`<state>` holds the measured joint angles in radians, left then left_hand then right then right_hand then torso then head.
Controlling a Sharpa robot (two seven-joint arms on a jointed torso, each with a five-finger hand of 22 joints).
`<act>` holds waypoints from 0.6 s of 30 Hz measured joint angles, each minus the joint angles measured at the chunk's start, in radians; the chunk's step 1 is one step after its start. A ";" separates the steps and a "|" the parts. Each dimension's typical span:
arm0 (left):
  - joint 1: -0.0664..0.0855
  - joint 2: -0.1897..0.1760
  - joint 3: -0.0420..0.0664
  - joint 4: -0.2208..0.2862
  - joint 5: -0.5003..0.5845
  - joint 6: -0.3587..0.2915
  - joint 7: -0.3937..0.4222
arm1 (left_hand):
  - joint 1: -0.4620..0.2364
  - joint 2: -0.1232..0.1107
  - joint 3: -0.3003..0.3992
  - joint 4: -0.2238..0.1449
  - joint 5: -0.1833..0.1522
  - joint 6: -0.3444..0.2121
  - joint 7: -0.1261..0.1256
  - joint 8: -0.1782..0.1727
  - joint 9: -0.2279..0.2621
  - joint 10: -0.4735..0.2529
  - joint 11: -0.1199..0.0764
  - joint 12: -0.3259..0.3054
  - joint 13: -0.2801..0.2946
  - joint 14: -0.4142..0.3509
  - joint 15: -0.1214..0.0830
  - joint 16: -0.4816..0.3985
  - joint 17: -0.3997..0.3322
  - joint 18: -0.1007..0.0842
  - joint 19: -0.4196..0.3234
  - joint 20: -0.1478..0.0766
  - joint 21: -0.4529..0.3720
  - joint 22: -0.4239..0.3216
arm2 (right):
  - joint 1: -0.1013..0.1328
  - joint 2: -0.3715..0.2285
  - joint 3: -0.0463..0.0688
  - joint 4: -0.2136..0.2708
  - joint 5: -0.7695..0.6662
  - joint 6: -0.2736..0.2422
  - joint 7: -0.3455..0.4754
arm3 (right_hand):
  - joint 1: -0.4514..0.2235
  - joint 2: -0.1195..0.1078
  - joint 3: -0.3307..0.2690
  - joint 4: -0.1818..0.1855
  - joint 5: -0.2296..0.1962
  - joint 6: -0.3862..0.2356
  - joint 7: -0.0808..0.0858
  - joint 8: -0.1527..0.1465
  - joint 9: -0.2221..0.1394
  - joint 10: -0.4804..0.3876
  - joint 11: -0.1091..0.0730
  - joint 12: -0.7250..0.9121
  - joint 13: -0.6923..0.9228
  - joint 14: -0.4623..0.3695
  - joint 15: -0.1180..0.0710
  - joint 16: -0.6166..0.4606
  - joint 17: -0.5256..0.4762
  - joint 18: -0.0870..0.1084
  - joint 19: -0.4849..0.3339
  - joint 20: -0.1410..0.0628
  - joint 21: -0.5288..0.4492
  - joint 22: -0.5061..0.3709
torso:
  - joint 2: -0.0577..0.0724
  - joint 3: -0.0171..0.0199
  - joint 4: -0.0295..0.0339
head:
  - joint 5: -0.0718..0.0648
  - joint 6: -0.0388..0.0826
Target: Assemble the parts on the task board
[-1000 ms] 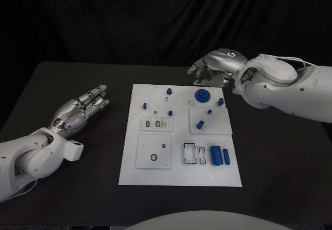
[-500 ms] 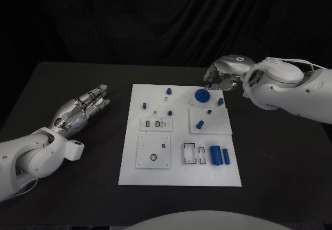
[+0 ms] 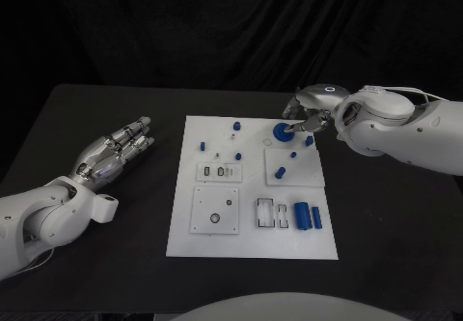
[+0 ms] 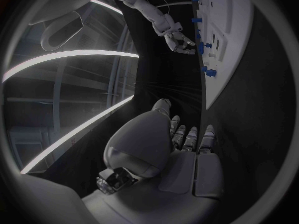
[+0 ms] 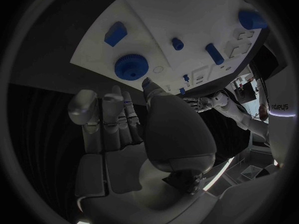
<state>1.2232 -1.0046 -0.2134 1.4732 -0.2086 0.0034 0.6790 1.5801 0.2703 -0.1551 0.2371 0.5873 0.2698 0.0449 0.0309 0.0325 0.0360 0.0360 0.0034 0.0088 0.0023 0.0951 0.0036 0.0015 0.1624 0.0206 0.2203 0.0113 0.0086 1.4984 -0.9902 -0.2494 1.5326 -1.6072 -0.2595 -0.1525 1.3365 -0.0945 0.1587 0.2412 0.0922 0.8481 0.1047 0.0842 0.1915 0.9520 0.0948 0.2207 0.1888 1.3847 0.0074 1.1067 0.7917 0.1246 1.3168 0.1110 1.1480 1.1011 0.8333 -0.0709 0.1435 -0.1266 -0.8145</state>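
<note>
Blue gear [image 3: 283, 132] on task board [image 3: 251, 241]; right hand [image 3: 310, 112] just beside.

Black table [image 3: 96, 107] — white task board [image 3: 253, 241] lies flat at its middle, long side running away from robot. Left hand [image 3: 114, 152] low over table just left of board, fingers out flat — cannot tell if touching. Dark cloth behind far edge.
</note>
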 measured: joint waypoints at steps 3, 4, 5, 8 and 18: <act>0.000 -0.001 0.000 0.000 0.000 0.000 0.000 | 0.000 0.000 0.000 0.000 0.000 0.000 0.000 0.000 0.000 0.000 0.000 0.000 0.000 0.000 0.000 0.000 0.000 0.000 0.002 0.002 0.000 0.000 | -0.003 0.005 0.000 -0.005 0.000 0.005 0.000 | 0.000 0.000 -0.003 -0.003 0.000 -0.004 0.004 0.000 -0.001 0.000 0.000 0.000 0.002 0.000 0.000 0.000 0.000 0.000 0.000 0.000 0.000 0.001 | 0.000 -0.0007 0.0002 | 0.000 -0.002; 0.000 -0.001 0.000 0.000 0.000 0.000 0.000 | 0.000 0.000 0.000 0.000 0.000 0.000 0.000 0.000 0.000 0.000 0.000 0.000 0.000 0.000 0.000 0.000 0.000 0.000 0.002 0.002 0.000 0.000 | -0.004 0.007 0.000 -0.006 0.000 0.007 -0.001 | 0.000 0.000 -0.003 -0.003 0.000 -0.004 0.004 0.000 -0.001 0.000 0.000 0.001 0.002 0.000 0.000 0.000 0.000 0.000 0.000 0.000 0.000 0.001 | 0.000 -0.0009 0.0007 | 0.000 -0.002; 0.000 -0.001 0.000 0.000 0.000 0.000 0.000 | 0.000 0.000 0.000 0.000 0.000 0.000 0.000 0.000 0.000 0.000 0.000 0.000 0.000 -0.001 0.001 0.000 0.000 0.000 0.002 0.002 0.000 0.000 | -0.005 0.009 0.000 -0.006 0.000 0.009 -0.001 | 0.000 0.000 -0.003 -0.003 0.000 -0.004 0.004 0.000 -0.001 0.000 0.000 0.004 0.002 0.000 0.000 0.000 0.000 0.000 0.000 0.000 0.000 0.001 | 0.000 -0.0013 0.0010 | -0.001 -0.003; 0.000 -0.001 0.000 0.000 0.000 0.001 0.000 | 0.000 0.000 0.000 0.000 0.000 0.000 0.000 0.000 0.000 0.000 0.000 0.000 0.000 -0.004 0.004 0.000 -0.001 0.000 0.002 0.002 0.000 0.001 | -0.007 0.013 0.000 -0.007 0.000 0.016 -0.001 | 0.000 0.000 -0.003 -0.003 0.000 -0.007 0.000 -0.005 -0.001 0.000 0.000 0.004 0.005 0.000 0.000 0.000 0.002 0.000 0.000 0.000 -0.004 0.001 | -0.001 -0.0021 0.0015 | -0.002 -0.004; 0.000 0.001 0.000 -0.003 0.000 0.004 0.000 | 0.000 0.000 0.006 0.000 0.000 0.000 0.000 0.000 0.000 0.000 0.000 0.000 0.000 -0.001 0.008 0.000 -0.001 0.000 0.002 0.002 0.000 0.001 | -0.019 0.021 0.000 -0.014 0.001 0.035 -0.001 | 0.001 0.001 -0.010 -0.016 0.018 -0.007 0.000 -0.011 -0.001 -0.010 -0.003 0.028 0.023 -0.004 -0.004 0.000 0.004 0.000 -0.004 -0.004 -0.008 0.002 | -0.001 -0.0022 -0.0006 | 0.000 -0.007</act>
<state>1.2232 -1.0036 -0.2134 1.4704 -0.2086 0.0074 0.6790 1.5801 0.2703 -0.1495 0.2371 0.5873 0.2698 0.0448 0.0309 0.0325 0.0359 0.0359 0.0034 0.0088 0.0016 0.1028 0.0036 0.0010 0.1625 0.0223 0.2220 0.0113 0.0095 1.4795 -0.9689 -0.2492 1.5188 -1.6066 -0.2247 -0.1531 1.3376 -0.0934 0.1490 0.2253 0.1101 0.8408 0.1047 0.0734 0.1903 0.9418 0.0922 0.2492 0.2116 1.3811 0.0037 1.1068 0.7954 0.1247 1.3132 0.1073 1.1400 1.1030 0.8320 -0.0732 0.1429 -0.1265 -0.8214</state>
